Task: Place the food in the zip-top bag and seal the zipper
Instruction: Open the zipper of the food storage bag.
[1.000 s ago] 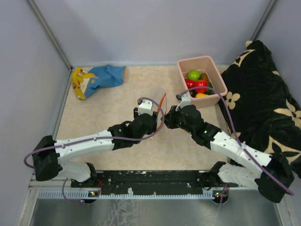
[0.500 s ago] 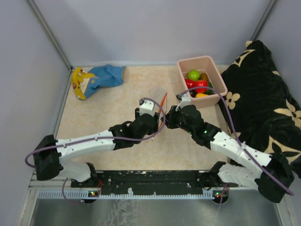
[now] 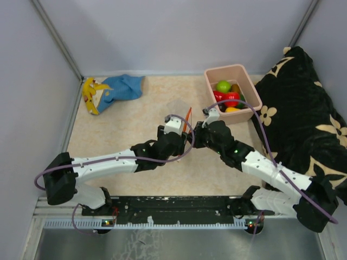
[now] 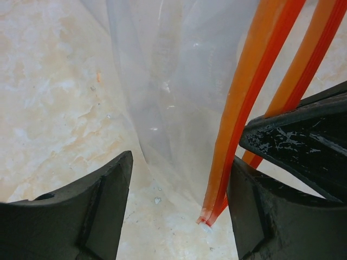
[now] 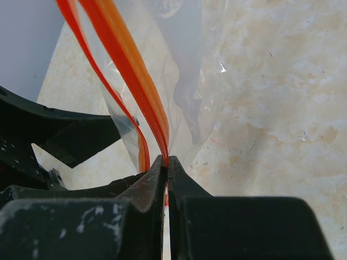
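The clear zip-top bag (image 3: 180, 108) stands on edge at mid-table, and nothing shows inside it. Its red-orange zipper (image 3: 188, 116) runs down its right side. My right gripper (image 3: 194, 131) is shut on the zipper's near end (image 5: 157, 135). My left gripper (image 3: 177, 130) is open, its fingers (image 4: 103, 206) on either side of the bag's near corner (image 4: 162, 108), with the zipper strip (image 4: 244, 108) close to its right finger. The food (image 3: 227, 95), red, green and yellow-orange toy fruits, lies in the pink tub.
The pink tub (image 3: 250, 89) stands at the back right, beside a black floral cushion (image 3: 303, 114). A yellow banana-like toy (image 3: 89, 95) and a blue cloth (image 3: 123, 86) lie at the back left. Grey walls enclose the table.
My left arm has shifted a little to the right, bringing its gripper closer to the bag and the right gripper. The right arm has held its grip on the zipper.
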{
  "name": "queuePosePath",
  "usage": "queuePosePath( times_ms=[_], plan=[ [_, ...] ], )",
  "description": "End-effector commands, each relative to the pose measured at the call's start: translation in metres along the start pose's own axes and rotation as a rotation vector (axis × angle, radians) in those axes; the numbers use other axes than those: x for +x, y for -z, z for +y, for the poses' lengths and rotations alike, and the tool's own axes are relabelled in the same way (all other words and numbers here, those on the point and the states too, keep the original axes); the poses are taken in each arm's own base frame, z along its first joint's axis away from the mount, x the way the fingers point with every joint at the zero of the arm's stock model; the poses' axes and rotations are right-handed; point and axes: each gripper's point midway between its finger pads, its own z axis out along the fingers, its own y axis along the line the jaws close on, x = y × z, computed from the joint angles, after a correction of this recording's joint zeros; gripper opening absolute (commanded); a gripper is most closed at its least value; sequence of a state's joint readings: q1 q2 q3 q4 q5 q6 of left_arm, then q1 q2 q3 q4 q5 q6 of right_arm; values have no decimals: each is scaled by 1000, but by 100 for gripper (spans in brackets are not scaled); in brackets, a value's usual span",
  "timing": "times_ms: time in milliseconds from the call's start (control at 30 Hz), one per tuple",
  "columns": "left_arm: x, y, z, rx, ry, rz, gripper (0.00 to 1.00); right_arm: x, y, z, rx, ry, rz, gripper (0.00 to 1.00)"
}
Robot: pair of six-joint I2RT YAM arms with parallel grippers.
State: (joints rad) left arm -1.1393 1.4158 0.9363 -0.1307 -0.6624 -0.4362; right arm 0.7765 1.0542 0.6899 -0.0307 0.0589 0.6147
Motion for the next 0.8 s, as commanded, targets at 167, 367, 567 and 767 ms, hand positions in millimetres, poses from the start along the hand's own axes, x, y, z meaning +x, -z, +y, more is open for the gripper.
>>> queuePosePath(
  times_ms=[167,367,567,767],
  plan=[
    [-32,15,15,-65,69,-104,70,-18,3,10,-15,-5,-60,0],
    [-45,24,26,-90,94,-152,64,-11,3,-1,26,5,-46,0],
    [-37,18,30,-123,73,-146,60,-11,3,1,19,8,-37,0],
    [-29,7,24,-120,56,-119,52,-12,3,3,10,8,-39,0]
  ],
)
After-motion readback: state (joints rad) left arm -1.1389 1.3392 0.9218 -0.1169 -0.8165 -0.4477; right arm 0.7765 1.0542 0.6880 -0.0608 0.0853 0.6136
